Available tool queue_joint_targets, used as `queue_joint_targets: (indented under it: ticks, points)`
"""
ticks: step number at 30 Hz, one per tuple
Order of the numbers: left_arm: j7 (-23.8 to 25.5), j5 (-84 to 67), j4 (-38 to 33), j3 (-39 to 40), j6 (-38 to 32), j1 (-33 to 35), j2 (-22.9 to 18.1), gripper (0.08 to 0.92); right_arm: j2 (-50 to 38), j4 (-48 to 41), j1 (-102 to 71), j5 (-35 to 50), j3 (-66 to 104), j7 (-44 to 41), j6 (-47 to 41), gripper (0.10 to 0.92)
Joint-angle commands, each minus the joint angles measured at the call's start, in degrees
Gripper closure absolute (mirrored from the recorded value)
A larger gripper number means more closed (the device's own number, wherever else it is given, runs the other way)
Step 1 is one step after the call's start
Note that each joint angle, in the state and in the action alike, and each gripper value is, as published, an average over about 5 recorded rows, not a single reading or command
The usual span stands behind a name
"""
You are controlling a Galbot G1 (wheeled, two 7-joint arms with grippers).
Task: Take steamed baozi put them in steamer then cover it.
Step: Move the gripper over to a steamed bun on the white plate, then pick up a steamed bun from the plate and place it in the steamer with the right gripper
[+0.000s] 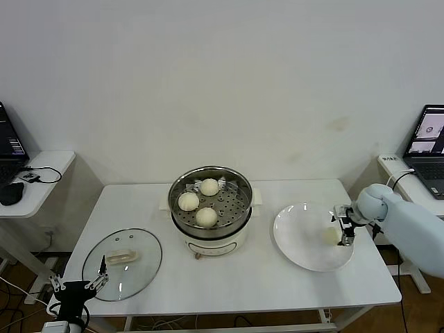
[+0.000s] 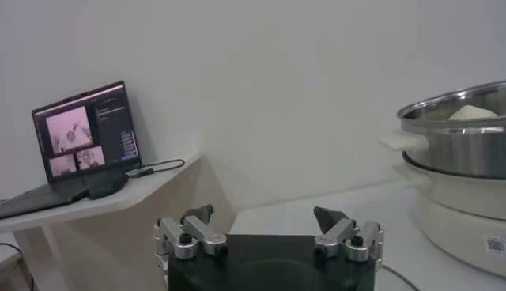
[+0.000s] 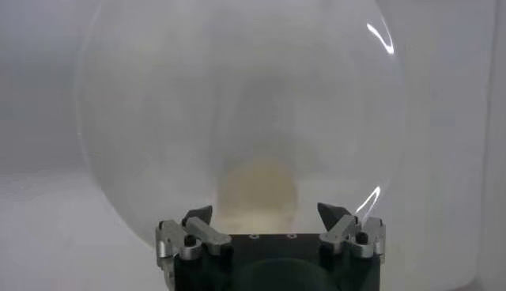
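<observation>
**Lighting and picture quality**

Even, diffuse light is observed throughout; only soft shadows are cast beneath the steamer (image 1: 210,208) on the table (image 1: 243,277). Glints are noted on the plate (image 3: 379,95) rim in the right wrist view, where the baozi (image 3: 257,186) is rendered hazy and out of focus.

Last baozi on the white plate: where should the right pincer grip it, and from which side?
Grip the baozi across its widest middle, coming from straight above. It is round and smooth, sitting alone on the flat plate, so nothing blocks either side. The right pincer hangs over it, open.
</observation>
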Motion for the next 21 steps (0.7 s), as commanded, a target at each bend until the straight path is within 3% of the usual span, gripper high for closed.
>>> queue_joint_targets:
  ticks: [1, 14, 21]
  points:
    - [-0.01, -0.04, 0.07, -0.02, -0.04, 0.01, 0.04, 0.177, 2.81, -3.76, -1.37, -1.14, 1.43, -0.22, -0.13, 0.276]
    - [-0.09, -0.10, 0.11, -0.16, -0.13, 0.03, 0.10, 0.177, 1.94, -2.12, 0.45, -0.30, 1.07, -1.60, -0.40, 0.420]
    - [-0.07, -0.10, -0.12, -0.11, -0.13, -0.03, 0.14, 0.177, -2.17, 4.97, 8.54, 4.30, -5.69, -3.27, -1.98, 0.431]
